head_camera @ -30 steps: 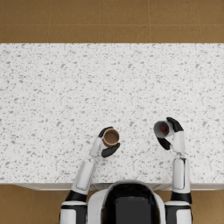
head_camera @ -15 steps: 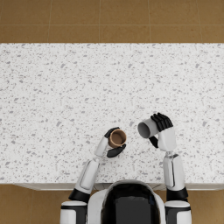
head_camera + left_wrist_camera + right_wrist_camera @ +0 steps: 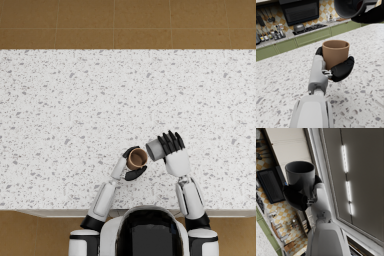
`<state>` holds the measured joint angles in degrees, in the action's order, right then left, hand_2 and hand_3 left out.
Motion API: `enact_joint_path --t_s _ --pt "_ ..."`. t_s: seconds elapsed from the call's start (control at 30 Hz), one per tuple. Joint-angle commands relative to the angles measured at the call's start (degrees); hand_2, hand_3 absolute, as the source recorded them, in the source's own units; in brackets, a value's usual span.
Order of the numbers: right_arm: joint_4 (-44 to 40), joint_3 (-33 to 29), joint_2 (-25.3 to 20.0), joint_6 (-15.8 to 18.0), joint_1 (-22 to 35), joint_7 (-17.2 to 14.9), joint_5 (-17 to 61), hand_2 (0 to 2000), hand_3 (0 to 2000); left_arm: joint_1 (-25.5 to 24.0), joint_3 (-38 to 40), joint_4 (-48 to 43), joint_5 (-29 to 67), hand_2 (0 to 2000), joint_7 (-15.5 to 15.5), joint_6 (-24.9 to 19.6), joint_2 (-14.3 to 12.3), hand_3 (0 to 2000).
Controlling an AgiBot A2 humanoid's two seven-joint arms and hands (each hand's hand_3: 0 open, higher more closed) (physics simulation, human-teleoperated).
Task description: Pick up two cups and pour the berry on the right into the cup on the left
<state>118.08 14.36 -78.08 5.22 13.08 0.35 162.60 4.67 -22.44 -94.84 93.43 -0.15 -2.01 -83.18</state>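
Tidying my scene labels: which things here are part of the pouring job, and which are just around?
Job:
- round brown cup, held by left hand
- grey cup, tipped sideways in right hand

Just around:
- white speckled stone countertop
- black stove and green cabinets

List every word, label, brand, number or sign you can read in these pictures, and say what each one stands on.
None: no readable text in any view.
Brown cup in the left hand: plain wall, no print.
Grey cup in the right hand: plain, no mark.
Speckled countertop: no lettering.
Jars and bottles on the kitchen counter: too small and blurred to tell whether they carry labels.
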Motion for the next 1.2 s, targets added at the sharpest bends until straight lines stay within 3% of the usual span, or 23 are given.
enact_joint_path --t_s 0.03,0.7,1.2 --pt "0.7 1.0 -0.8 0.0 0.8 0.0 1.8 2000 1280 0.5 0.2 -0.5 0.0 2000 0.0 0.0 -0.4 1280" --pt "1.3 2.1 -1.8 -0.3 -0.1 0.0 32.6 2000 1280 0.9 0.4 -0.1 0.0 2000 0.1 0.0 -1.9 1280" --pt "1.3 2.1 -1.8 -0.2 -0.1 0.1 35.9 2000 1280 -0.1 0.8 0.0 0.0 2000 0.0 -0.1 -1.7 1280"
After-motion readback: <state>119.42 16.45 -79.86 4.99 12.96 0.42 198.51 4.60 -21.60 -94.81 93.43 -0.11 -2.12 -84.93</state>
